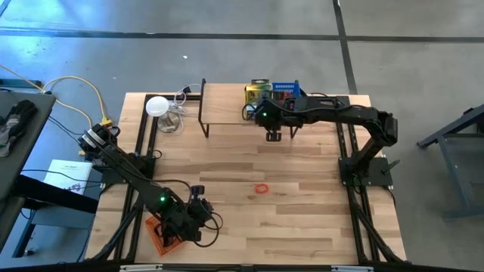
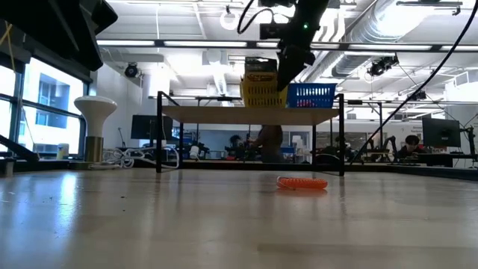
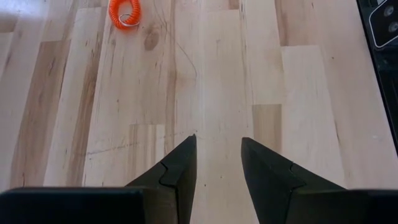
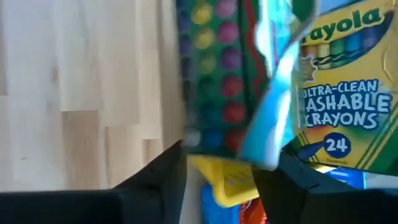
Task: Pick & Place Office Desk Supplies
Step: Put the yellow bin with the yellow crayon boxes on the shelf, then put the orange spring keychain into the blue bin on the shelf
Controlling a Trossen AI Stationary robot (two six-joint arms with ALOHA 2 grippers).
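Observation:
An orange coiled loop (image 1: 262, 189) (image 2: 302, 183) (image 3: 124, 12) lies flat on the wooden table near its middle. My left gripper (image 1: 201, 209) (image 3: 217, 149) hovers open over bare wood at the near left, nothing between its fingers. My right gripper (image 1: 262, 102) (image 4: 227, 152) is at the far shelf (image 2: 254, 114), over the yellow basket (image 1: 257, 92) (image 2: 261, 93), its fingers apart. Just beyond them I see a Crayola crayon box (image 4: 345, 93), a dotted green pack (image 4: 214, 68), a yellow thing (image 4: 227, 177) and a blurred light-blue and white piece (image 4: 273, 93). My right gripper points slanting down into the yellow basket with the blurred light-blue and white piece (image 4: 264, 140) between its parted fingers. Whether either finger touches it, I cannot tell.
A blue basket (image 1: 286, 91) (image 2: 310, 96) stands beside the yellow one on the shelf. A white round lamp (image 1: 156, 106) (image 2: 95, 112) with clear wiring stands at the back left. An orange flat thing (image 1: 161, 233) lies under my left arm. People sit beyond the table.

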